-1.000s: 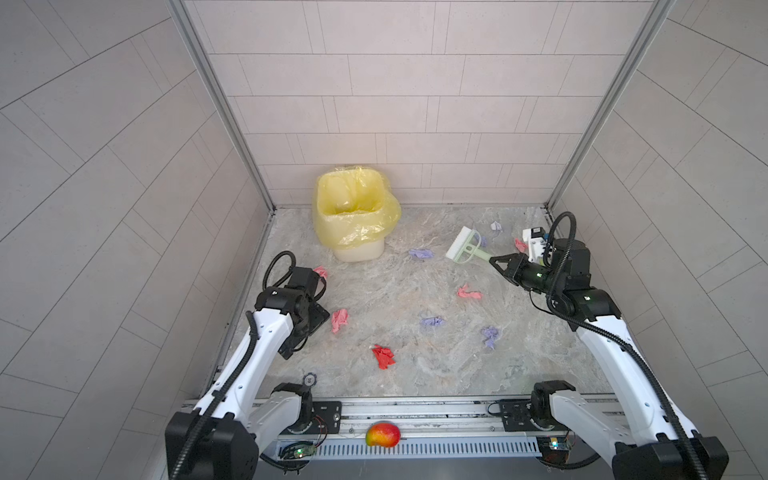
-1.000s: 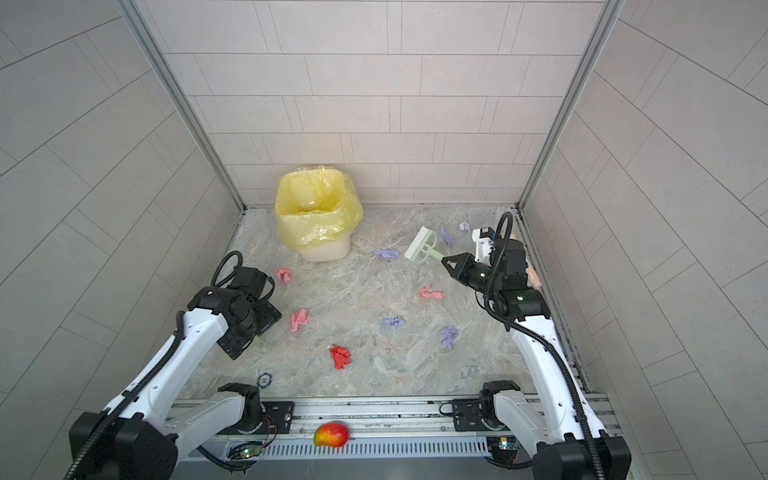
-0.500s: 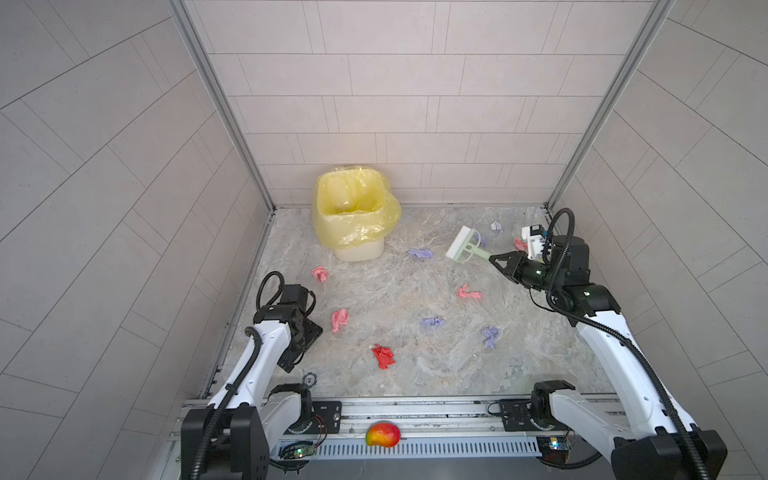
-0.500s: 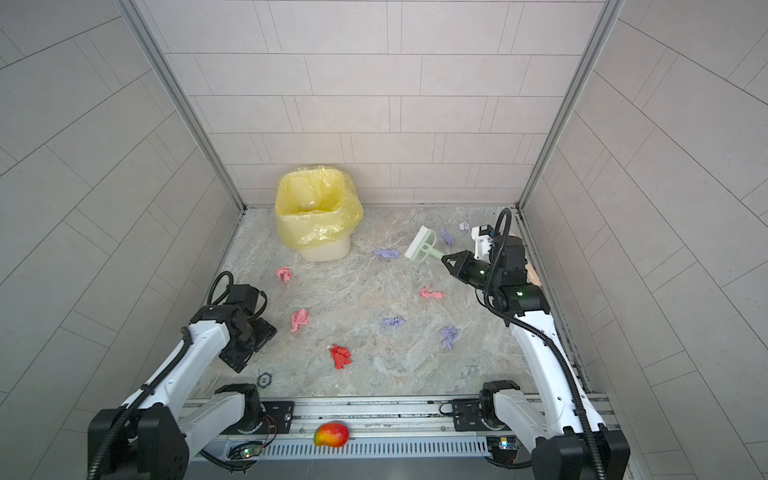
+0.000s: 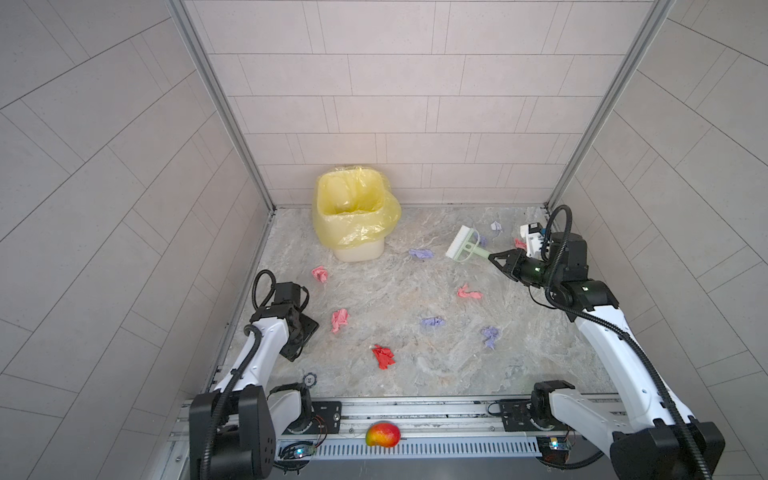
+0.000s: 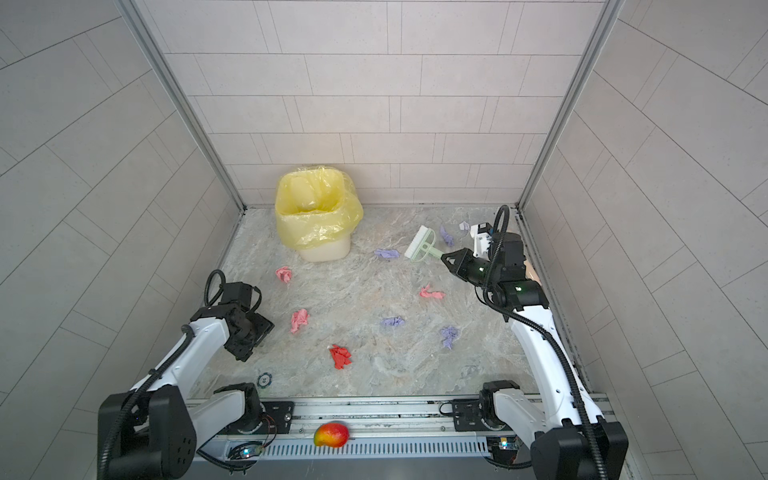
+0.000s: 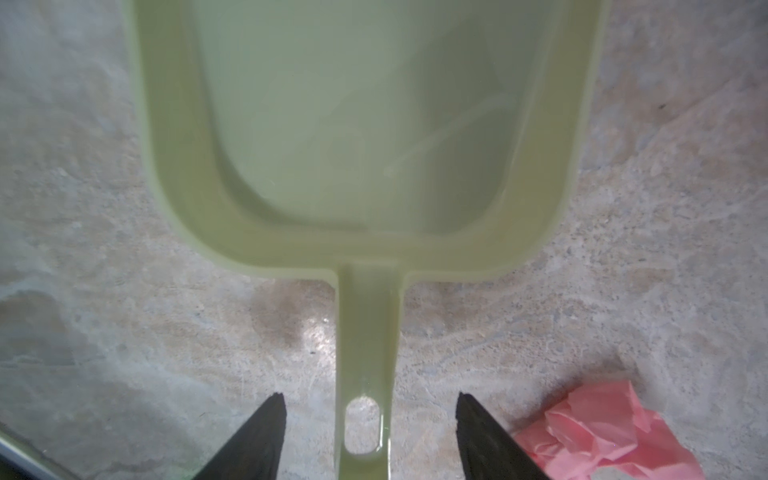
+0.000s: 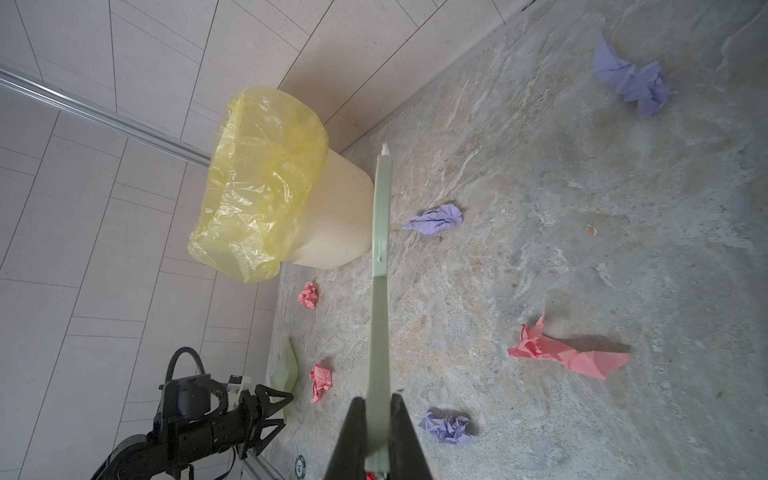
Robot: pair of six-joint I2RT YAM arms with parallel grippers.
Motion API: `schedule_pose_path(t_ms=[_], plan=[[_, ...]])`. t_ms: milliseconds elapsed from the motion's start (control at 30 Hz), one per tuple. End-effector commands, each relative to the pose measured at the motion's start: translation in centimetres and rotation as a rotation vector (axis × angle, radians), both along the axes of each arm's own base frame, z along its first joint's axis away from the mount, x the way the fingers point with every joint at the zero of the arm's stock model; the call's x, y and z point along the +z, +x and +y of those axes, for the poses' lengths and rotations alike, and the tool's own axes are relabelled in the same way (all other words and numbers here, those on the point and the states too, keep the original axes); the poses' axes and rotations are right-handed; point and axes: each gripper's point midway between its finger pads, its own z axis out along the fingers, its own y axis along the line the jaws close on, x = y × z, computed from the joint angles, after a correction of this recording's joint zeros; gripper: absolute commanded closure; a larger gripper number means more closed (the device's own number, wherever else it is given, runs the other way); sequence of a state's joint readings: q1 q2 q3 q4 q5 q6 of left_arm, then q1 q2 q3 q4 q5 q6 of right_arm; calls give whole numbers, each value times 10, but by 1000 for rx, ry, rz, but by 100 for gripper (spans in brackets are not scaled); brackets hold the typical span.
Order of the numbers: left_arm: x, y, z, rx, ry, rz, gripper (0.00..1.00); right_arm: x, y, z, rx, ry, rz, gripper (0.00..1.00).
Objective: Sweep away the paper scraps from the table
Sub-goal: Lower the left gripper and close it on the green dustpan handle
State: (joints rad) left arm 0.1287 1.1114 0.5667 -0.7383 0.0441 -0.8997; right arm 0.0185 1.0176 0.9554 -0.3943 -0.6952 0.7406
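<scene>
Pale tiled walls close in the marble-patterned table (image 5: 415, 286), and a yellow-lined bin (image 5: 353, 220) stands at its back; all places here are told from that bin.

In both top views the paper scraps (image 5: 432, 321) lie loose on the table, none in the bin. A lavender one (image 5: 420, 253) lies just right of the bin and a pink one (image 5: 320, 273) close in front of it. The rest are farther forward or to the right. Well right of the bin, the right gripper (image 5: 496, 259) is clamped on the handle of a pale green brush (image 5: 463, 245), whose head is turned toward the bin. The left gripper (image 6: 249, 332) hangs low, forward and left of the bin, with a pink wad (image 6: 299, 321) just beside it.

From the left wrist, a green dustpan (image 7: 365, 124) lies flat on the table. The dark fingers (image 7: 257, 440) stand apart on either side of its handle, with a gap on each side and nothing gripped. The pink wad lies just outside one finger, off the pan.

From the right wrist, the jaws press together on the brush handle, and the bin shows beyond the brush head. The dustpan appears edge-on at the left gripper's tips.

The step in hand looks like taking up the dustpan; sweeping seems not yet begun. The next move calls for the left jaws to meet squarely on the handle. The pan's lip should stay on the table while the brush drives scraps in.
</scene>
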Motion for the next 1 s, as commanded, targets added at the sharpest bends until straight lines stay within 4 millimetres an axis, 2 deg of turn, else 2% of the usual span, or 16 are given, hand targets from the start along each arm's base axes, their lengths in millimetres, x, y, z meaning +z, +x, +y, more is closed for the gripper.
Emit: schedule_pose_path(t_ms=[0, 200, 967], plan=[[-9, -2, -1, 13, -15, 16, 31, 12, 2, -1, -1, -4, -34, 100], [-17, -5, -7, 5, -58, 46, 35, 12, 2, -2, -1, -5, -29, 100], [-23, -4, -1, -11, -115, 68, 49, 7, 3, -3, -7, -10, -12, 100]])
